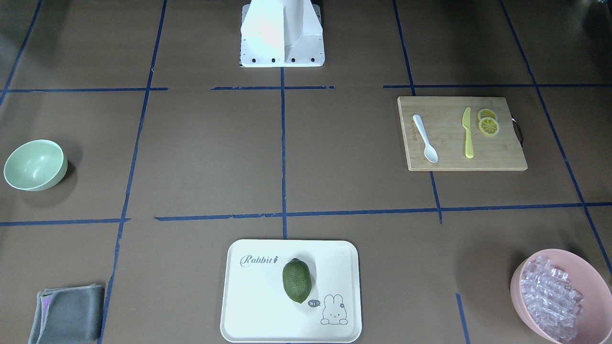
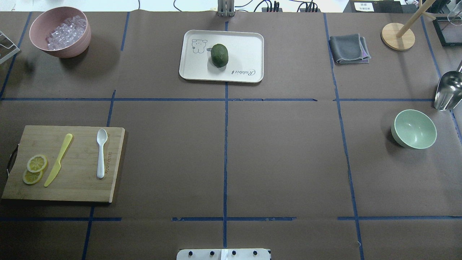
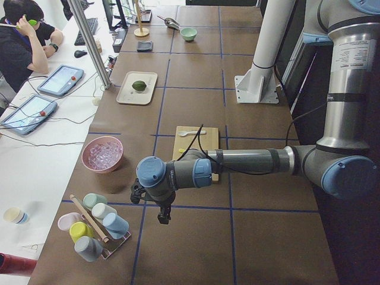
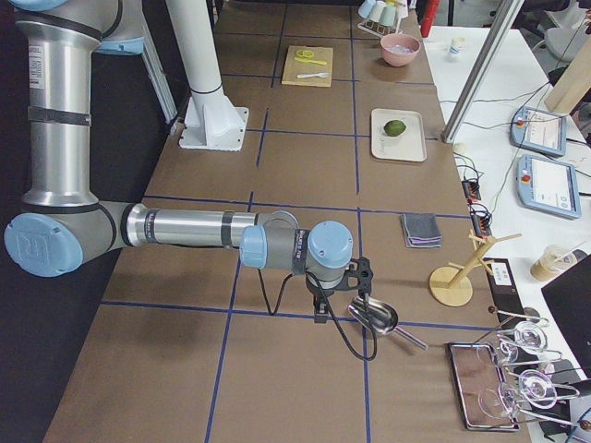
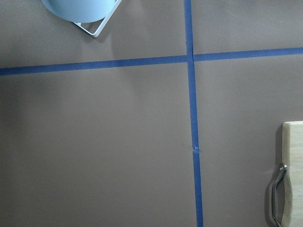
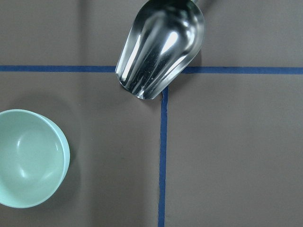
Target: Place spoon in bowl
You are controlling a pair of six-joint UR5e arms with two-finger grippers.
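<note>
Spoon (image 2: pixel 101 153) lies flat on the cutting board (image 2: pixel 83 187), inboard side, scoop pointing away from me, w/ the yellow knife (image 2: pixel 57 160) beside it, outboard. Bowl (image 2: pixel 414 129) sits well apart from the board, far over on my R. My L gripper (image 3: pixel 162 217) hangs off the board's outer end; fingers wide apart. My R gripper (image 4: pixel 319 312) hangs over by the bowl, fingers wide apart too. Best approach, I reckon: L over mid-handle, fingers straddling it, clear of the knife, pinch low.

My left arm (image 3: pixel 249 160) and right arm (image 4: pixel 185 226): silver tube links, grey joint housings, pale blue end caps, 1 printed label on each upper link. Black cable (image 4: pixel 263 293) loops along each forearm. My left claw (image 3: pixel 162 216) and right claw (image 4: pixel 319 314): small, black, detail unreadable. White pedestal (image 1: pixel 282 33), 4 dark bolts on its base-plate edge.
</note>
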